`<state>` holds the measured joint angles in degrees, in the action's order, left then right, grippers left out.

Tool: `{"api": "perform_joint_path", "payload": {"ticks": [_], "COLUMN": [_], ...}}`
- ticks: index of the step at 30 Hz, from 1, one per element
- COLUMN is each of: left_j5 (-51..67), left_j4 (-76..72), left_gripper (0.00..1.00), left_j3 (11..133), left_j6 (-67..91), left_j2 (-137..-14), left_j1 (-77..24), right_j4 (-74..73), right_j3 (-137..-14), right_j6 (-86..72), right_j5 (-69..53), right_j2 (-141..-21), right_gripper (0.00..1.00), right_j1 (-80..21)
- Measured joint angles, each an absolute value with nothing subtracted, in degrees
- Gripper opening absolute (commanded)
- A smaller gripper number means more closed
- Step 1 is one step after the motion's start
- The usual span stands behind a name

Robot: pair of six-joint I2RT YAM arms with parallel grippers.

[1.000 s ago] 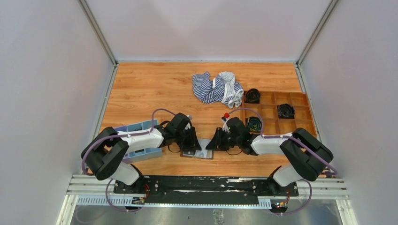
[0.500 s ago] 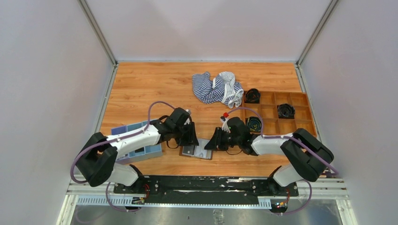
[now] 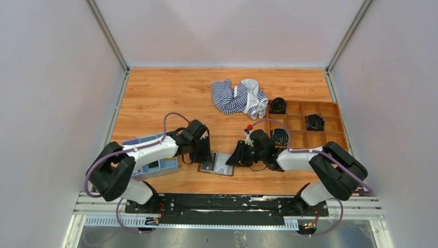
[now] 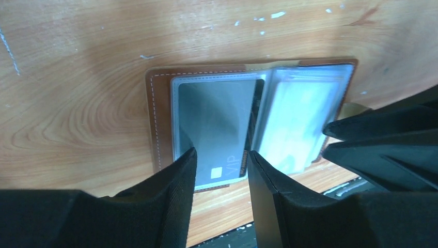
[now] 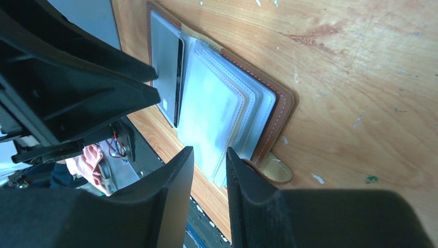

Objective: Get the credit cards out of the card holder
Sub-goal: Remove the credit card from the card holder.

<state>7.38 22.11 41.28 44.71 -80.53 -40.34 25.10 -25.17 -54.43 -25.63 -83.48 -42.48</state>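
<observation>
The brown card holder [image 3: 217, 164] lies open on the wooden table near the front edge, between my two grippers. In the left wrist view its left clear pocket holds a grey credit card [image 4: 217, 124] marked VIP, and the right side shows pale clear pockets [image 4: 297, 124]. My left gripper [image 4: 222, 155] hovers over the grey card's near edge, jaws a little apart and empty. My right gripper [image 5: 209, 151] is at the clear pockets' [image 5: 212, 113] near edge, jaws narrowly apart; its fingers [image 4: 382, 139] reach the holder's right side. No yellowish card shows in the holder.
A light-blue tray [image 3: 155, 155] sits left of the left gripper. A striped cloth [image 3: 238, 96] lies at the back. A brown compartment box [image 3: 304, 124] with black items stands to the right. The table's front edge and black rail run just below the holder.
My left gripper has drawn back a little to the left and its arm has swung, uncovering more of the open holder. The right gripper and the holder have stayed put.
</observation>
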Motion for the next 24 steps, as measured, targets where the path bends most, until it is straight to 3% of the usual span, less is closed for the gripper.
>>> {"api": "perform_joint_path", "payload": {"ticks": [24], "left_j5": [11.25], "left_j4": [16.4], "left_gripper": [0.44], "left_j3": [40.75], "left_j6": [44.82], "left_j2": [-84.62], "left_j1": [-40.21], "right_j4": [27.27], "right_j3": [-28.82], "right_j6": [-54.57], "right_j5": [-29.04], "right_j2": [-86.0], "right_gripper": [0.32], "right_j1": [-42.5]}}
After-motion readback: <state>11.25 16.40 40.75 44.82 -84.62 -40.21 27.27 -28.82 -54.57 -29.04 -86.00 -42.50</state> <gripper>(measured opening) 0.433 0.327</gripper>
